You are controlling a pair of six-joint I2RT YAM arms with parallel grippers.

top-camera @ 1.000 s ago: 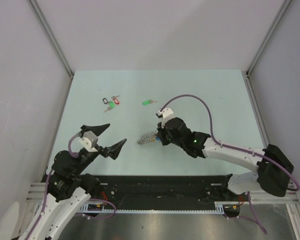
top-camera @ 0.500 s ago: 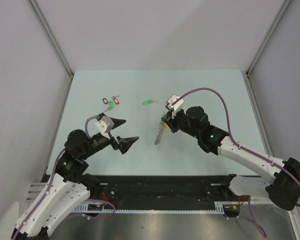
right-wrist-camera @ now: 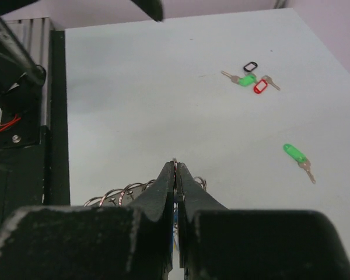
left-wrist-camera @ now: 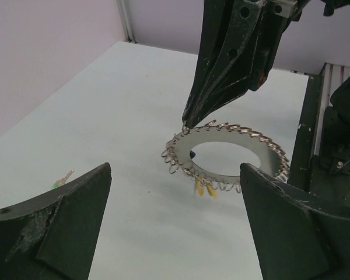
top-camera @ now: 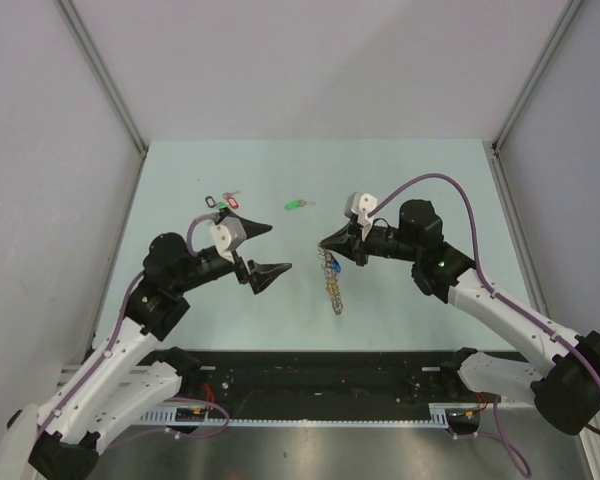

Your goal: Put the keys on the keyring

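Grey coiled keyring [top-camera: 332, 282] hung pinched in the right pincer [top-camera: 326, 243]; the gaping left pincer [top-camera: 280, 248] likely needed to steady its rim.

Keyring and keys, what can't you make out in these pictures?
Right wrist view: the right hand hides most of the keyring.
Top view: keyring edge-on; blue key too small to tell whether it is threaded.
Left wrist view: a finger of the left hand hides most of the green key.

Large grey coiled-wire metal keyring [left-wrist-camera: 267, 158]: shiny silver-grey. Small silver metal key [top-camera: 296, 205]: bright green plastic tag. Table [top-camera: 420, 180]: plain pale mint.
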